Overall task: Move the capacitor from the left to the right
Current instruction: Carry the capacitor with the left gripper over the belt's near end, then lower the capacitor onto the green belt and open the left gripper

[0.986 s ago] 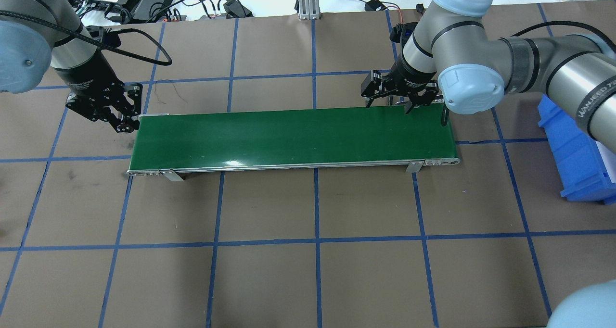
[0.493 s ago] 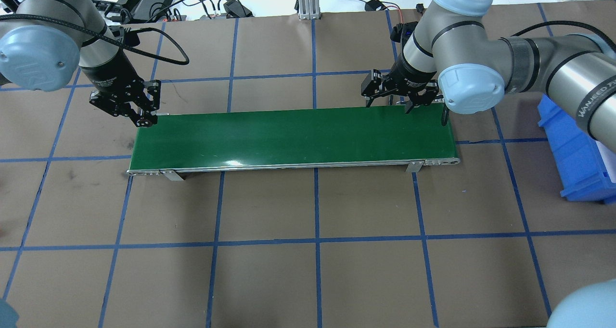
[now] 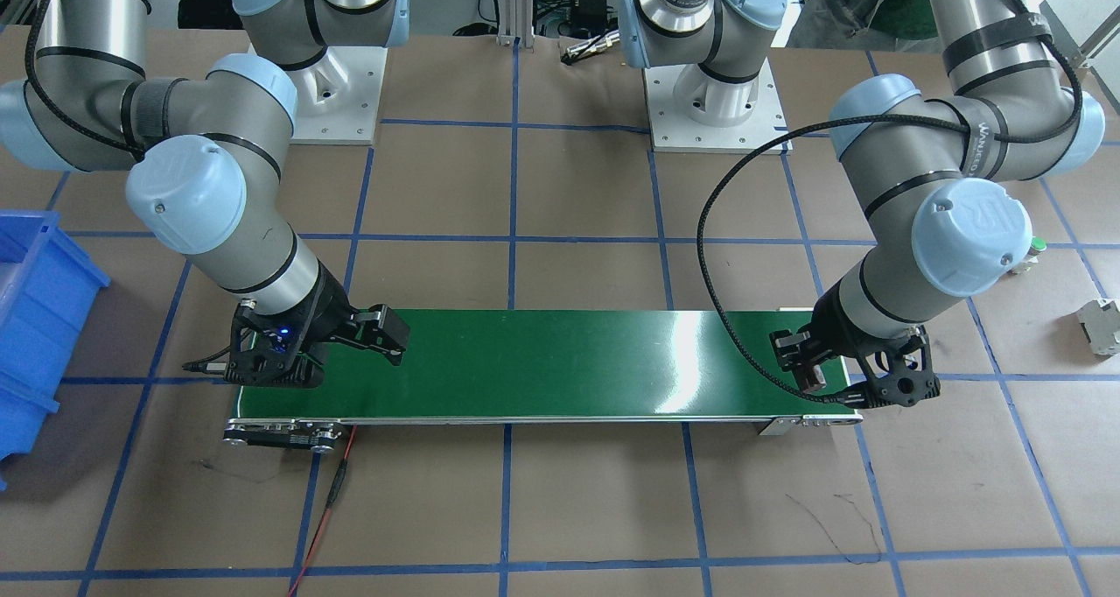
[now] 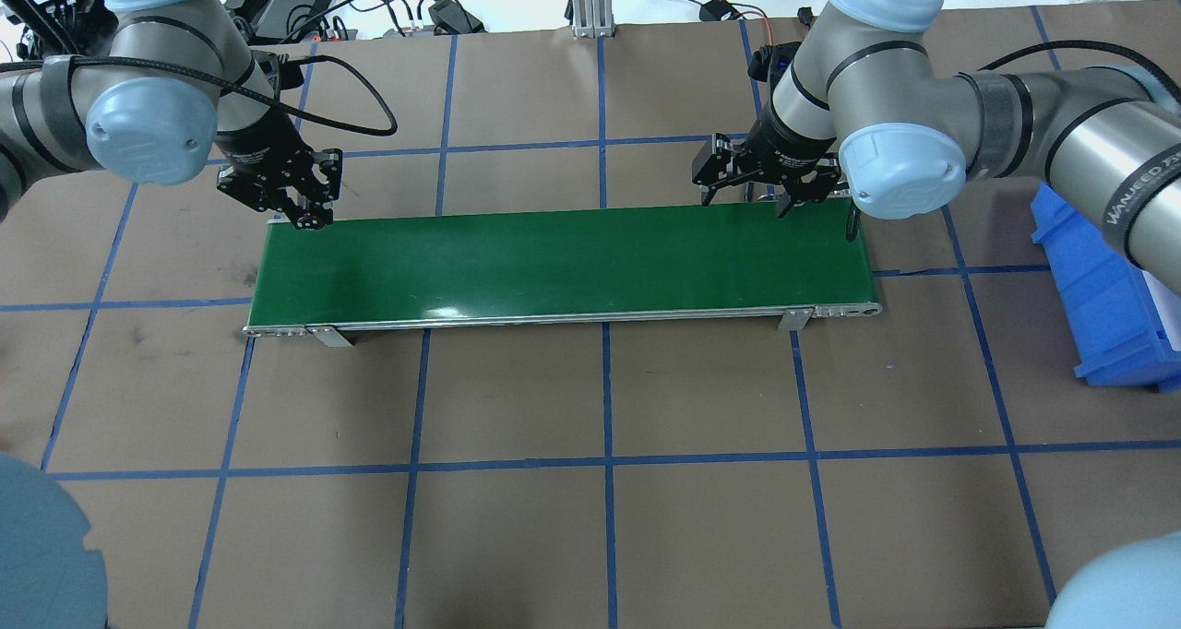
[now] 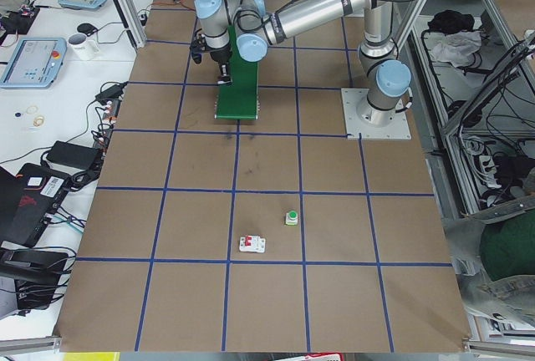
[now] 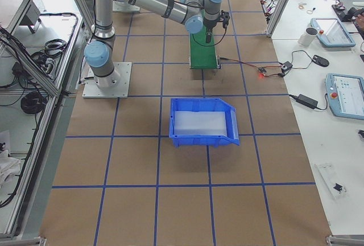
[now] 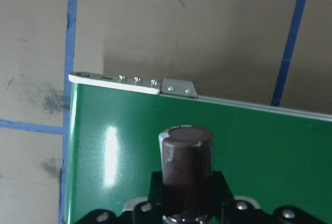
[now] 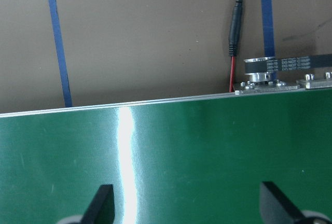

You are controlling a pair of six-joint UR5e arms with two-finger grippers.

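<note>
The capacitor [image 7: 185, 164], a dark maroon glossy stub, is held upright between the fingers of my left gripper [image 4: 307, 210] in the left wrist view. This gripper hovers over the far left corner of the green conveyor belt [image 4: 563, 260]. In the front-facing view it [image 3: 862, 380] is at the belt's [image 3: 569, 361] right end. I can make out the capacitor between its fingertips there. My right gripper [image 4: 745, 201] is open and empty, low over the far edge of the belt's right part. Its fingertips [image 8: 101, 203] are spread wide above the belt [image 8: 207, 141].
A blue bin [image 4: 1107, 306] stands on the table right of the belt. A white button part with a green cap [image 3: 1035, 249] and a light grey block [image 3: 1101, 324] lie on the table beyond my left arm. A red cable [image 3: 337, 483] runs from the belt's motor end.
My left arm has swung right and away from the robot, bringing its gripper from beside the belt's left end to over its far left corner. The right arm has not moved.
</note>
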